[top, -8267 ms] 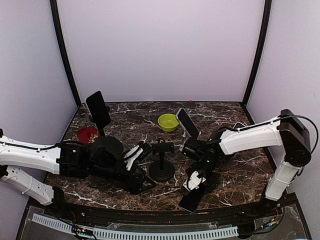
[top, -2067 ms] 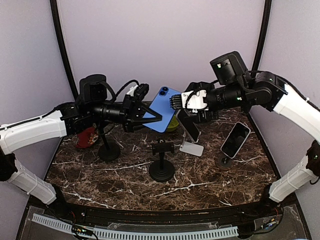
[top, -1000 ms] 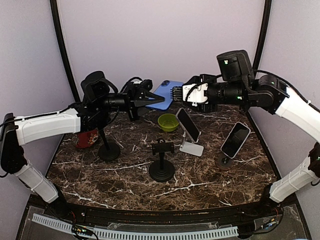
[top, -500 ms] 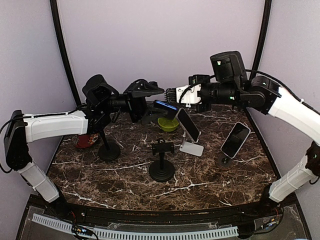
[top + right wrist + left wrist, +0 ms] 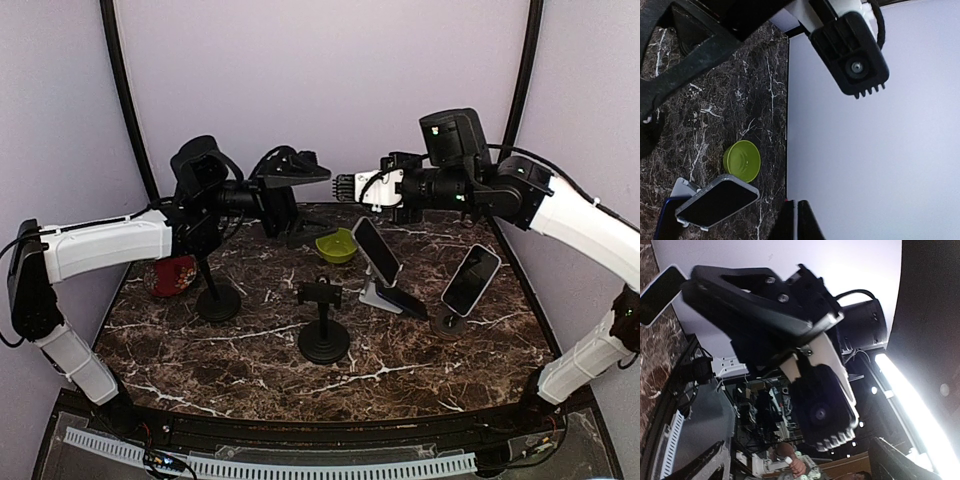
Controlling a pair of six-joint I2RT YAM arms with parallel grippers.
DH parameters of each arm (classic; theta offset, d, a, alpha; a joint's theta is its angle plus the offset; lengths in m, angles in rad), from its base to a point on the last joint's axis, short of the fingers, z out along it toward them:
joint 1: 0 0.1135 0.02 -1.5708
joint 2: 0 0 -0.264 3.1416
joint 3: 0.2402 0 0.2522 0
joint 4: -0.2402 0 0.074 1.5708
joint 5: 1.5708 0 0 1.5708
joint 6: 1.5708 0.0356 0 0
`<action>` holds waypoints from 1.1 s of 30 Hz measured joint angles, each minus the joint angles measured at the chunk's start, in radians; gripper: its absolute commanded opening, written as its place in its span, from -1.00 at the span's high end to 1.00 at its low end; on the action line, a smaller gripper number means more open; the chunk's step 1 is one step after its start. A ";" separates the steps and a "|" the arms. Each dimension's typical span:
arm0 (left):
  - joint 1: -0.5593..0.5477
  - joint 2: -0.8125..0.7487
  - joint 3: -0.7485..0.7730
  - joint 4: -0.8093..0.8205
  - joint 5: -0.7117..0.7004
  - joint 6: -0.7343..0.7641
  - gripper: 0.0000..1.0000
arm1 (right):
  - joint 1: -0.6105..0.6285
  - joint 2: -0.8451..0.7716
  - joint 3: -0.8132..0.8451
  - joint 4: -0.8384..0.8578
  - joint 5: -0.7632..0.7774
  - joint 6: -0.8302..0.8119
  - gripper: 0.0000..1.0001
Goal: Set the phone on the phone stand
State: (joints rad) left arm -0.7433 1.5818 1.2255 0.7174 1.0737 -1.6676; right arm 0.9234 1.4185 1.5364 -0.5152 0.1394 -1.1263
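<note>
Two grippers hang high above and behind the clamp stand [image 5: 322,318], which sits mid-way across the marble table [image 5: 250,350] with its small clamp holding nothing. The left gripper [image 5: 315,207] is up and to the left of that stand. Its black fingers [image 5: 300,172] are spread wide, one above the other, with only air between them. The right gripper [image 5: 348,187] faces it from up and to the right of the clamp stand, close to the left one's upper fingertip. Whether they touch is not clear, and the right gripper's jaws are nearly together. The blue phone [image 5: 406,301] is in neither gripper. It lies low on the table to the right of the clamp stand, at about the height of the clamp. It sits against the foot of a white stand [image 5: 368,293], which carries a second phone [image 5: 375,250] leaning back with its dark screen up. In the right wrist view only a blue edge of the fallen phone shows, beside that white stand's base. Farther right of the clamp stand, a third phone [image 5: 470,280] is propped on a round black base [image 5: 445,322]. A green bowl [image 5: 335,245] sits just behind the clamp stand. To the left of the clamp stand is another black stand [image 5: 218,300]; its top is hidden by the left arm, and a red cup [image 5: 175,272] stands just beyond it.
</note>
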 measured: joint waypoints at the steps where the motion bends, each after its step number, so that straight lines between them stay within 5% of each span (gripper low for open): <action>1: 0.000 0.000 0.023 -0.045 0.002 0.043 -0.98 | -0.014 -0.001 -0.005 0.004 -0.004 0.016 0.49; 4: 0.000 0.000 0.131 -0.255 -0.009 0.230 -0.98 | -0.073 -0.023 -0.046 0.018 -0.034 0.075 0.10; 7: -0.001 0.009 0.309 -0.610 -0.110 0.516 -0.98 | -0.129 -0.075 -0.134 0.014 -0.074 0.138 -0.03; 14: -0.010 -0.024 0.486 -1.112 -0.585 1.059 -0.98 | -0.161 -0.190 -0.423 -0.021 -0.130 0.318 -0.29; 21: -0.023 -0.077 0.354 -1.207 -0.922 1.297 -0.98 | -0.166 -0.137 -0.562 -0.093 -0.143 0.475 -0.35; 25: -0.023 -0.079 0.319 -1.213 -0.998 1.357 -0.98 | -0.185 -0.125 -0.586 -0.122 -0.148 0.538 -0.68; 33: -0.024 -0.207 0.147 -1.106 -1.078 1.391 -0.98 | -0.332 -0.057 -0.567 -0.123 -0.214 0.593 -0.78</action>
State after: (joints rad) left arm -0.7670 1.3746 1.3727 -0.3885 -0.0048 -0.2768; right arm 0.5911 1.3613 0.9691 -0.6380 -0.0742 -0.5331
